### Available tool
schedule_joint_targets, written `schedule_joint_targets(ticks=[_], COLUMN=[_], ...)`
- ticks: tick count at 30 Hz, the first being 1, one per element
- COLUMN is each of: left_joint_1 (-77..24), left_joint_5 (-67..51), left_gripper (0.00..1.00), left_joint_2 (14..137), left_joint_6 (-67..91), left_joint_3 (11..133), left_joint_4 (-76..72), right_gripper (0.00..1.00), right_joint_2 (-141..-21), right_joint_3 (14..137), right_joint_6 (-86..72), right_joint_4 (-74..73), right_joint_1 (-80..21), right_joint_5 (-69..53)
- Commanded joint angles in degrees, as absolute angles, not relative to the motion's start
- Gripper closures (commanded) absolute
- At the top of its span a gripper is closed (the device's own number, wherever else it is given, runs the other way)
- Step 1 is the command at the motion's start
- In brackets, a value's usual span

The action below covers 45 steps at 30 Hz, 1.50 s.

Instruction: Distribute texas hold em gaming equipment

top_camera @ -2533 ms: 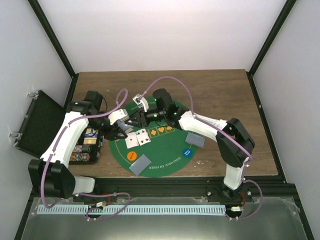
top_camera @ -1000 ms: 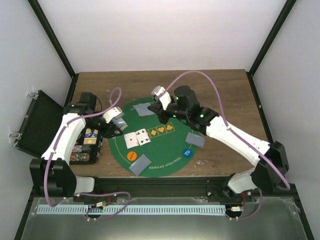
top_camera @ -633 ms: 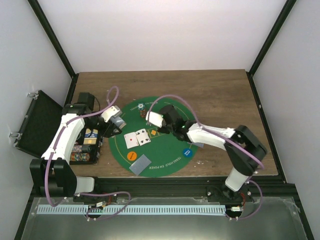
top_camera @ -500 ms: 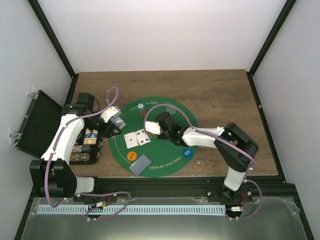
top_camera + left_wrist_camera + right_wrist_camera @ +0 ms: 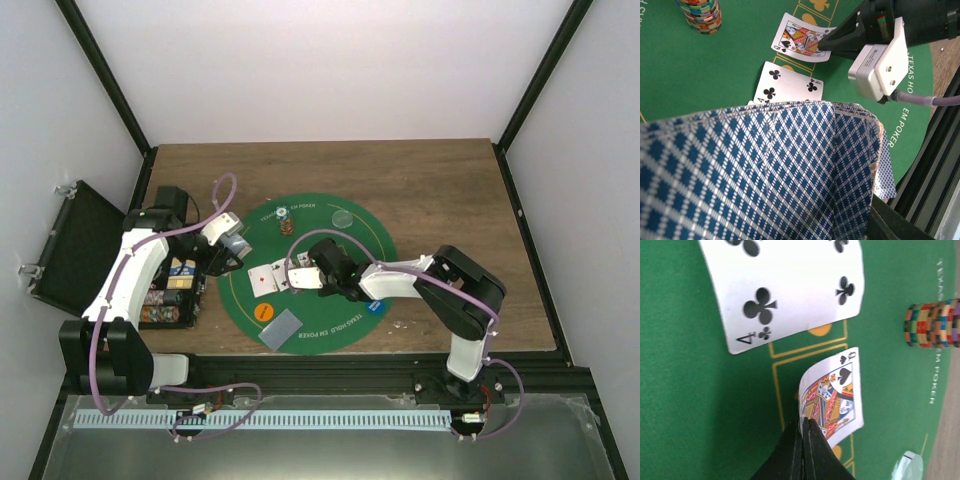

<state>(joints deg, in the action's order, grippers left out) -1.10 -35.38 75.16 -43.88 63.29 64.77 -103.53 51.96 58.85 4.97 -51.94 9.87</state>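
Observation:
My right gripper (image 5: 803, 424) is shut on a corner of a queen of spades card (image 5: 832, 390), held tilted just above the green poker mat (image 5: 330, 320). Next to it a four of clubs (image 5: 787, 290) lies face up, with a red-pip card (image 5: 262, 283) beside that. My left gripper (image 5: 232, 248) hovers at the mat's left edge, shut on a deck of blue-patterned cards (image 5: 765, 170) that hides its fingers. A stack of chips (image 5: 702, 15) stands at the mat's far side. An orange chip (image 5: 264, 311), a blue chip (image 5: 375, 306) and a face-down card (image 5: 281, 328) lie near the front.
An open black case (image 5: 80, 245) with a tray of chips (image 5: 170, 290) sits left of the mat. A pale round disc (image 5: 342, 217) lies on the mat's far part. The right forearm (image 5: 400, 280) stretches low across the mat's right half.
The right arm swung from the mat's far side down to its middle, bringing the queen of spades beside the face-up cards. The left arm stayed put with its deck.

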Motion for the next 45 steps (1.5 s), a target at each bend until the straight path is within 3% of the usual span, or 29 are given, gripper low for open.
schedule_joint_targets(ticks=[1,18,23,26,29,32,33,38,45], left_joint_1=[-0.8,-0.8,-0.8,-0.8,-0.8,-0.9,-1.0,-3.9,-9.0], left_joint_5=[-37.6,-37.7,-37.8,-37.9,-38.7,-39.8,-40.3,-40.9,-39.6], left_gripper=[0.52,0.52,0.52,0.51,0.51,0.51,0.51,0.51,0.51], left_joint_2=[74.5,74.4,74.4,74.3,74.3,74.5,74.5,74.6,74.8], left_joint_6=[-44.8,-45.0,-45.3,-45.7,-46.7,-48.0,-48.5,-52.3,-54.5], left_joint_3=[63.3,63.3,63.5,63.6,63.7,63.9,64.1,65.9,69.8], left_joint_4=[64.6,65.0,65.3,65.6,66.6,67.7,68.2,72.2,75.8], right_gripper=[0.99,0.96,0.79,0.64,0.43,0.04,0.01,0.0,0.02], right_joint_2=[-105.0,-105.4,-104.4,-101.2,-94.6,-87.0,-85.1,-84.3,-97.0], right_joint_3=[52.9,53.1,52.8,53.0,54.1,56.6,57.3,61.0,69.2], right_joint_6=[61.0,61.4,61.0,57.9,48.8,32.8,27.5,-6.1,-29.8], right_joint_4=[3.2,2.6,2.0,1.4,1.2,-0.3,-0.1,8.9,15.3], right_joint_1=[-52.4,-53.2,-53.8,-54.1,-53.9,-51.5,-49.3,-37.3,-37.2], right_joint_5=[7.7,5.0,6.3,6.8,2.9,-10.2,-17.2,-46.8,-61.4])
